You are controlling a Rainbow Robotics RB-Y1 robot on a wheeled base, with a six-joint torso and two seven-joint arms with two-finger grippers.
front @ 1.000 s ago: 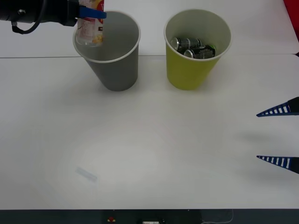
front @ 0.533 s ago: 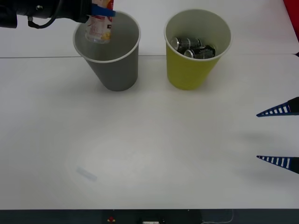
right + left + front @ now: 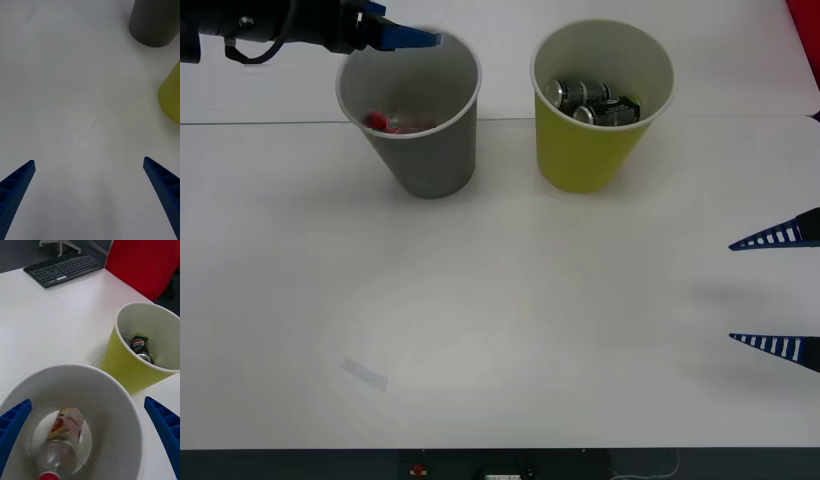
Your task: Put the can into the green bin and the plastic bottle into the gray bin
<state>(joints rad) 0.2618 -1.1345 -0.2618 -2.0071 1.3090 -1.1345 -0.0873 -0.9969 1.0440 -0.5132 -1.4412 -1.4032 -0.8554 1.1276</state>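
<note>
Two bins now hold their loads: the plastic bottle [image 3: 62, 438] lies at the bottom of the gray bin [image 3: 425, 150], directly beneath the left gripper [image 3: 405, 38], whose fingers have spread since half a second ago, dropping it. Cans sit in the green bin [image 3: 590, 150] (task apparently finished). The right gripper [image 3: 777, 291] waits with fingers apart over the worktop [image 3: 500, 300].

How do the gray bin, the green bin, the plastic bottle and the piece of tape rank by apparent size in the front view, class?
1. and 2. The gray bin and the green bin look alike, so no ranking between them.
3. The plastic bottle, lying inside the gray bin, partly hidden.
4. The piece of tape, though it lies nearer the camera.
</note>
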